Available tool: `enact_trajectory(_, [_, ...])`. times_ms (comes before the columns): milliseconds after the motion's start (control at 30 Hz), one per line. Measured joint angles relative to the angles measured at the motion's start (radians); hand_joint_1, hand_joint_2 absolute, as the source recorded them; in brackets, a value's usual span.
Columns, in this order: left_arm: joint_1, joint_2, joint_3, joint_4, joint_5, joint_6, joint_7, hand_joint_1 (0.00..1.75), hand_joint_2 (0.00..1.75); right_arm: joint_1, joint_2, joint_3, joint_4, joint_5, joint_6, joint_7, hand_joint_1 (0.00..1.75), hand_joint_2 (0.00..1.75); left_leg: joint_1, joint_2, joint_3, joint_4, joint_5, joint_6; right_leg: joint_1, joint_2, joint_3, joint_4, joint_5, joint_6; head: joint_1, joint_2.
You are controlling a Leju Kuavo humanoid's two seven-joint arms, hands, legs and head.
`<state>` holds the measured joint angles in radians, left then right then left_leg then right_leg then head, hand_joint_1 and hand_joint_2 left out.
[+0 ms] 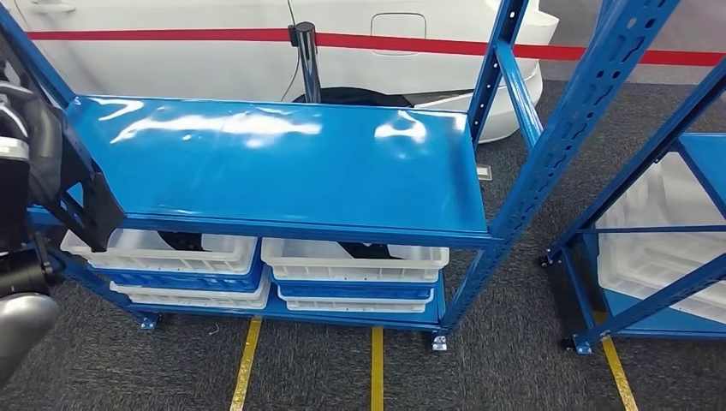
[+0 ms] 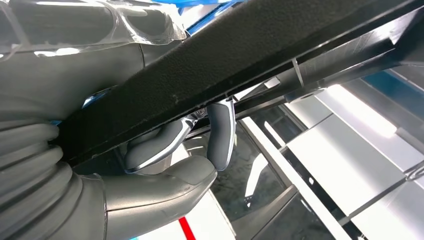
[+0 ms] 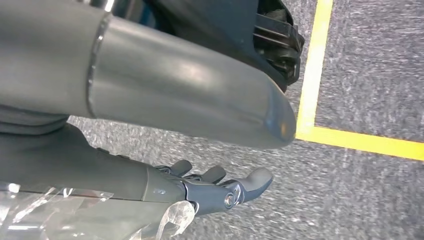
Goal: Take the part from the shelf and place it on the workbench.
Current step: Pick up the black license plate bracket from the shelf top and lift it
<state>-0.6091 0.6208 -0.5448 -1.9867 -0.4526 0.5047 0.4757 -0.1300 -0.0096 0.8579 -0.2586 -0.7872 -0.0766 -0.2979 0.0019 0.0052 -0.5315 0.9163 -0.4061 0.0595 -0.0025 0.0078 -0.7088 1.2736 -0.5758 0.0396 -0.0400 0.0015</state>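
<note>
One part (image 2: 210,65), a long black textured piece, lies across my left robot hand (image 2: 165,165); its fingers (image 2: 221,132) curl up against the underside, so I count it as held. In the head view the same dark piece sits at the far left, against the shelf (image 1: 282,163) frame. The blue top shelf carries nothing I can see, and white bins (image 1: 351,261) sit on the lower level. I judge the step in hand to be carrying the part away to the surface, which I cannot see here. To do it well I would keep the grip firm, hold the long piece level, and swing it clear of the blue uprights before turning. My right robot hand (image 3: 215,187) hangs low over the carpet near a yellow line (image 3: 312,65), fingers loosely extended and holding nothing.
</note>
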Motion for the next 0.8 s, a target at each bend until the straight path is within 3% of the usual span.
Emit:
enact_trajectory(33, [0.000,-0.001,-0.001,0.000,0.000,0.000,0.000,1.75,1.75,0.000,0.000,0.000,0.000,0.000,0.000,0.000,0.00,0.00,-0.001,0.000,-0.012,0.002,0.009,-0.001,0.000,0.000,0.014,0.008,0.019,-0.001,0.000,0.000])
enact_trajectory(67, [0.001,-0.002,-0.003,0.000,0.000,0.000,0.000,1.75,1.75,-0.001,0.000,0.000,0.000,0.000,0.000,0.000,0.00,0.00,-0.002,0.000,-0.024,0.003,0.017,-0.003,0.000,0.000,0.046,-0.022,0.050,-0.003,0.000,0.000])
enact_trajectory(133, [0.000,-0.003,-0.004,0.000,0.000,-0.001,0.000,1.75,1.75,-0.003,0.000,0.000,0.000,0.000,0.000,0.000,0.00,0.00,-0.003,0.000,-0.041,0.008,0.030,-0.009,0.002,0.000,0.154,-0.167,0.094,-0.010,0.000,0.000])
enact_trajectory(200, [-0.005,-0.005,-0.004,0.000,0.002,-0.003,0.000,1.75,1.75,-0.005,0.000,0.000,0.000,0.000,0.000,0.001,0.00,0.00,-0.006,0.001,-0.051,0.014,0.043,-0.018,0.005,0.002,0.245,-0.310,0.087,-0.018,-0.001,0.000])
enact_trajectory(233, [-0.009,-0.005,-0.006,0.000,0.004,-0.004,0.001,1.75,1.75,-0.005,0.000,0.000,0.000,0.000,0.000,0.002,0.00,0.00,-0.005,0.001,-0.055,0.015,0.050,-0.023,0.008,0.002,0.263,-0.343,0.079,-0.021,-0.001,0.000])
enact_trajectory(300, [-0.015,-0.006,-0.011,0.001,0.010,-0.006,0.001,1.75,1.75,-0.006,0.001,0.000,0.000,0.000,0.000,0.006,0.00,0.00,-0.003,0.002,-0.062,0.017,0.062,-0.035,0.007,0.001,0.258,-0.354,0.087,-0.031,-0.001,0.000])
enact_trajectory(333, [-0.016,-0.006,-0.013,0.001,0.012,-0.006,0.001,1.75,1.75,-0.007,0.002,0.000,0.000,0.000,0.000,0.008,0.00,0.00,-0.002,0.002,-0.070,0.027,0.050,-0.041,0.006,0.000,0.250,-0.354,0.095,-0.036,-0.002,0.000])
enact_trajectory(400, [-0.018,-0.007,-0.018,0.002,0.016,-0.006,0.002,1.75,1.75,-0.008,0.002,0.000,0.000,-0.001,0.000,0.011,0.00,0.00,0.003,0.000,-0.103,0.106,-0.027,-0.053,0.002,-0.005,0.227,-0.355,0.117,-0.047,-0.004,0.000])
enact_trajectory(467, [-0.019,-0.007,-0.020,0.002,0.017,-0.005,0.002,1.75,1.75,-0.007,0.001,0.000,0.000,-0.001,0.000,0.012,0.00,0.00,0.007,0.000,-0.144,0.251,-0.122,-0.062,0.004,-0.008,0.197,-0.353,0.140,-0.052,-0.006,0.000])
enact_trajectory(500, [-0.019,-0.007,-0.022,0.003,0.018,-0.005,0.002,1.75,1.75,-0.007,0.001,0.000,0.000,-0.001,0.000,0.012,0.00,0.00,0.008,0.000,-0.155,0.310,-0.140,-0.065,0.005,-0.008,0.181,-0.352,0.151,-0.052,-0.006,0.000])
enact_trajectory(533, [-0.018,-0.007,-0.023,0.003,0.018,-0.005,0.003,1.75,1.75,-0.007,0.001,0.000,0.000,-0.001,0.000,0.012,0.00,0.00,0.008,0.000,-0.151,0.337,-0.134,-0.066,0.005,-0.008,0.164,-0.349,0.161,-0.052,-0.006,0.000])
enact_trajectory(567, [-0.018,-0.007,-0.023,0.004,0.018,-0.005,0.003,1.75,1.75,-0.007,0.001,0.000,0.000,-0.001,0.000,0.012,0.00,0.00,0.008,0.000,-0.129,0.326,-0.109,-0.066,0.005,-0.008,0.148,-0.345,0.171,-0.051,-0.006,0.000])
enact_trajectory(600, [-0.019,-0.007,-0.024,0.004,0.018,-0.005,0.003,1.75,1.75,-0.007,0.001,0.000,0.000,-0.001,0.000,0.012,0.00,0.00,0.008,0.000,-0.088,0.276,-0.078,-0.063,0.005,-0.007,0.133,-0.341,0.180,-0.050,-0.007,0.000])
enact_trajectory(633, [-0.020,-0.007,-0.024,0.004,0.018,-0.005,0.003,1.75,1.75,-0.007,0.001,0.000,0.000,-0.001,0.000,0.012,0.00,0.00,0.007,0.000,-0.032,0.200,-0.060,-0.059,0.006,-0.007,0.120,-0.337,0.188,-0.047,-0.006,0.000])
enact_trajectory(700, [-0.023,-0.008,-0.024,0.004,0.018,-0.005,0.003,1.75,1.75,-0.008,0.001,0.000,0.000,-0.001,0.000,0.012,0.00,0.00,0.002,0.000,0.064,0.048,-0.059,-0.048,0.009,-0.005,0.104,-0.334,0.206,-0.039,-0.006,0.000])
enact_trajectory(733, [-0.025,-0.008,-0.024,0.005,0.018,-0.005,0.002,1.75,1.75,-0.007,0.001,0.000,0.000,-0.001,0.000,0.012,0.00,0.00,-0.001,0.000,0.086,0.008,-0.067,-0.043,0.010,-0.004,0.100,-0.335,0.215,-0.034,-0.006,0.000])
enact_trajectory(800, [-0.028,-0.008,-0.025,0.005,0.017,-0.005,0.003,1.75,1.75,-0.006,0.001,0.000,0.000,-0.001,0.000,0.012,0.00,0.00,-0.002,0.001,0.079,-0.005,-0.057,-0.032,0.010,-0.003,0.093,-0.339,0.231,-0.025,-0.006,0.000])
